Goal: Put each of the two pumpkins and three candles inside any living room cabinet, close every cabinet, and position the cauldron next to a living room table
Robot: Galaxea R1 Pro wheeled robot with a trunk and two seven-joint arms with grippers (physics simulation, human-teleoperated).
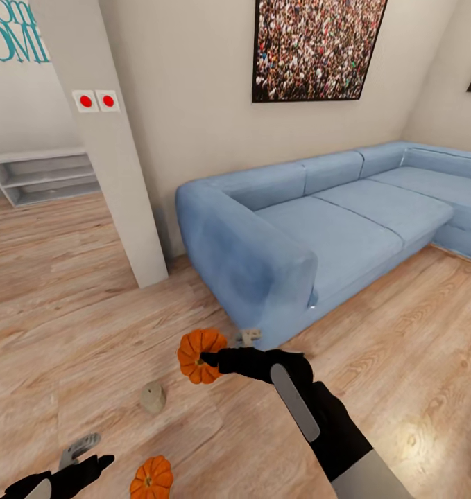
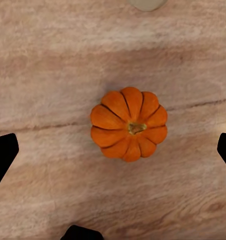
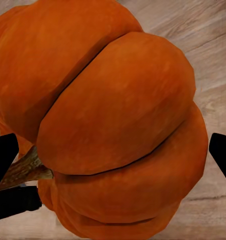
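Note:
My right gripper [image 1: 209, 360] is shut on an orange ribbed pumpkin [image 1: 198, 355], which hangs a little above the wooden floor in front of the sofa's arm. Up close in the right wrist view, that pumpkin [image 3: 113, 125] spans the gap between the two black fingers. A second pumpkin [image 1: 152, 479] sits stem up on the floor near the head view's lower edge. My left gripper [image 1: 89, 459] is open just left of it and looks down on this pumpkin [image 2: 129, 124]. A stubby tan candle [image 1: 152, 398] stands on the floor between the two pumpkins.
A blue corner sofa [image 1: 318, 229] fills the right side, with a small grey-tan object [image 1: 247, 337] at its near corner, too small to identify. A white pillar [image 1: 107, 138] stands to the left, and a white open shelf unit [image 1: 44, 173] is beyond it.

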